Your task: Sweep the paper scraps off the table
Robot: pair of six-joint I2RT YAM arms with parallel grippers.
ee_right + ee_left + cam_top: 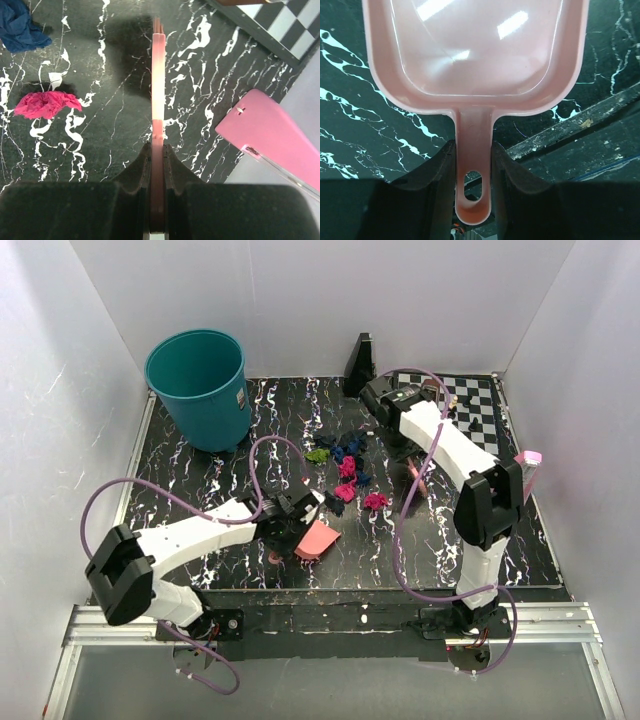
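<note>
Several paper scraps (346,472) lie bunched mid-table: green, dark blue and magenta wads. My left gripper (290,525) is shut on the handle (474,165) of a pink dustpan (318,540), which sits just near-left of the scraps; its empty pan (475,50) fills the left wrist view. My right gripper (408,452) is shut on a thin pink brush (417,480), right of the scraps. In the right wrist view the brush (158,85) is edge on, with a magenta wad (47,104) and a blue wad (20,30) to its left. The table (200,490) is black with white streaks.
A teal bin (200,385) stands at the back left. A chessboard (480,400) lies at the back right, with a black stand (360,362) beside it. A pink flat object (529,462) leans at the right wall and shows in the right wrist view (270,135). White walls surround the table.
</note>
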